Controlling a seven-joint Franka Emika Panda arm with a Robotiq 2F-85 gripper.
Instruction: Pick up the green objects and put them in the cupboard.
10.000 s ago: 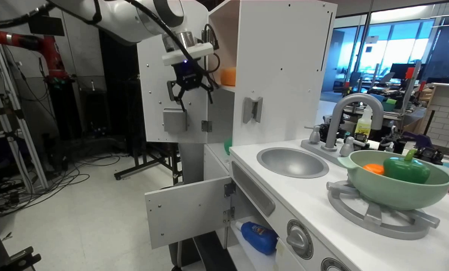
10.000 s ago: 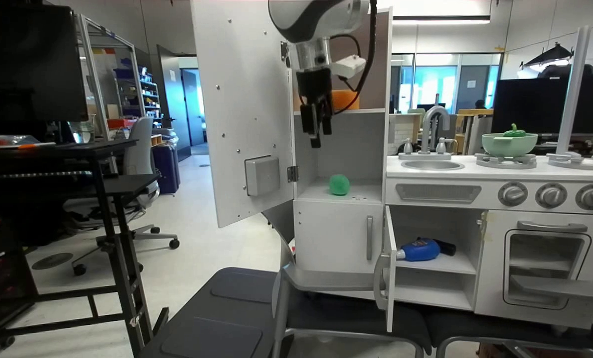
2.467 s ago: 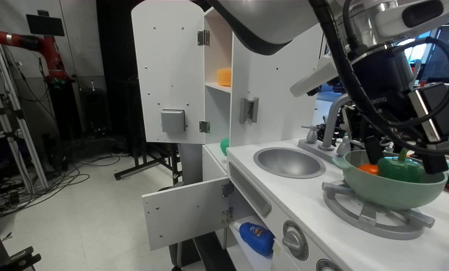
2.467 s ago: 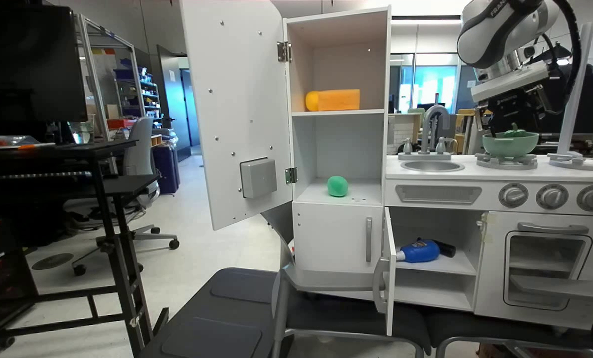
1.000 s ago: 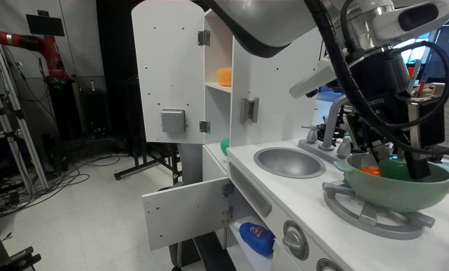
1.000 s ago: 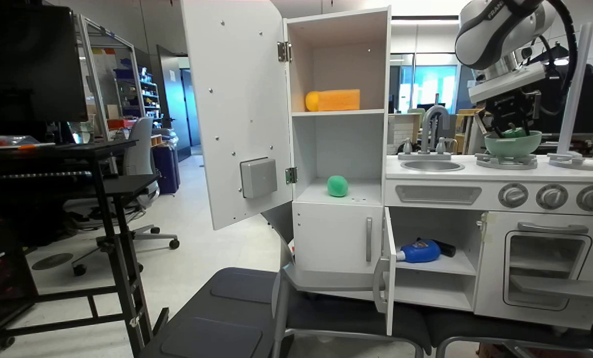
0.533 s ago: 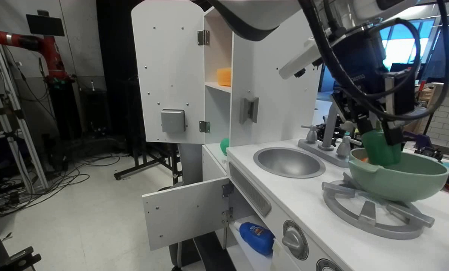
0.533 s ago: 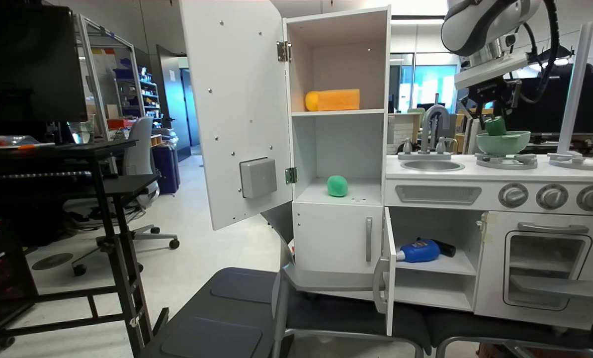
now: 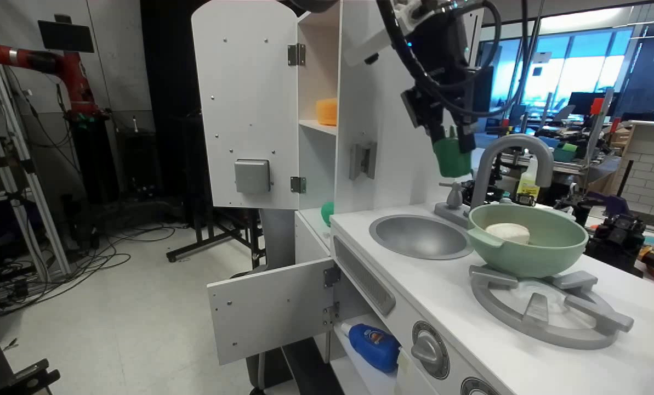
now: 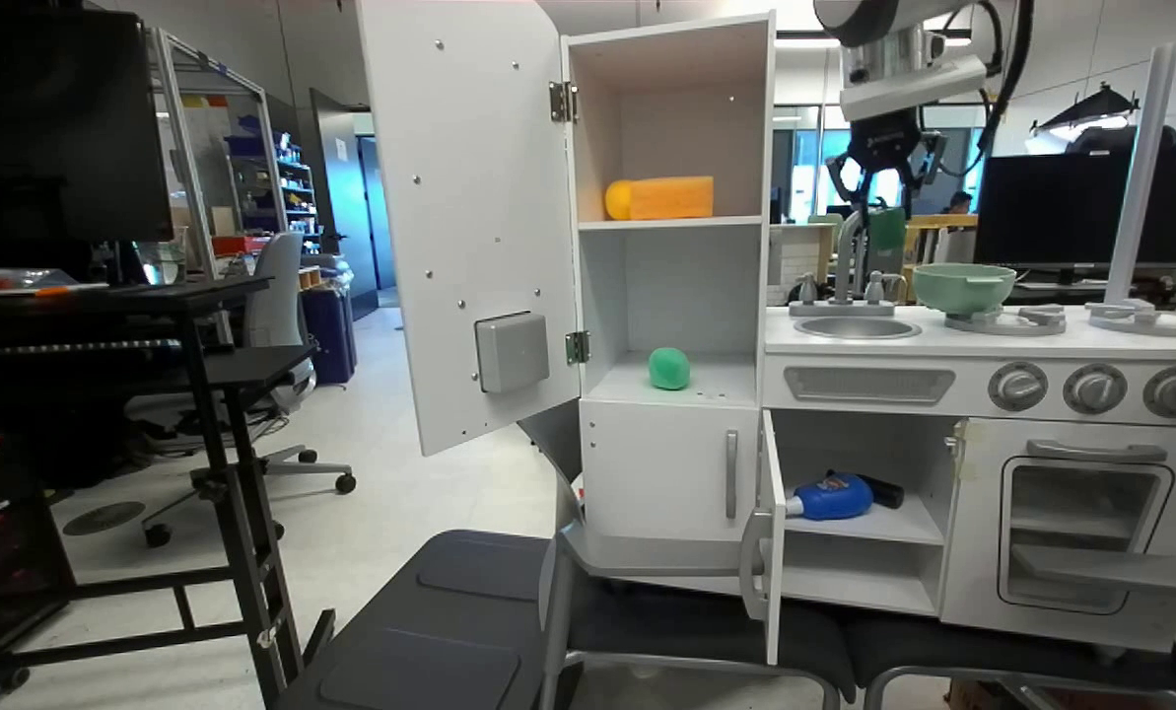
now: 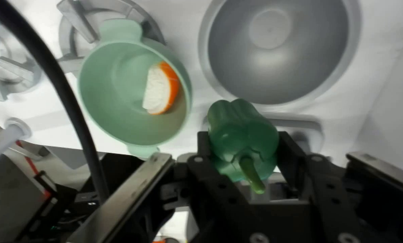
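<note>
Hanging above the white surface [image 9: 447, 280] near the tap [image 9: 521, 141], the claw [image 11: 243, 138] is clamped on a green pepper [image 9: 451, 160], one finger against each side and the stem end uppermost. In both exterior views it points downward. The pepper is outside the tall cupboard [image 10: 696, 286], whose white door [image 10: 479, 217] stands wide open; a square grey handle [image 10: 514, 352] sits low on that door. On the floor of the cupboard's lower compartment rests a rounded green piece [image 10: 669, 369]. On the upper shelf [image 10: 666, 225] lies an orange block [image 10: 673, 198] with a rounded yellow piece [image 10: 618, 200] at one end; whether those two touch is hard to tell. A pale green bowl [image 9: 529, 260] sits next to the sink [image 9: 422, 244], off-centre and partly over a grey burner [image 9: 557, 339]. Inside the bowl, the wrist view shows an orange and white piece [image 11: 162, 87] near the wall on the sink side. Below the surface, a low door [image 9: 272, 312] is open too, and on the upper shelf [image 10: 903, 528] behind it a blue bottle [image 10: 837, 498] lies on its side, its white cap toward that door. Just beside the bottle is a dark thing [image 10: 885, 493], too little in sight to name. Grey knobs [image 10: 1095, 388] line the front panel [image 10: 972, 385].
</note>
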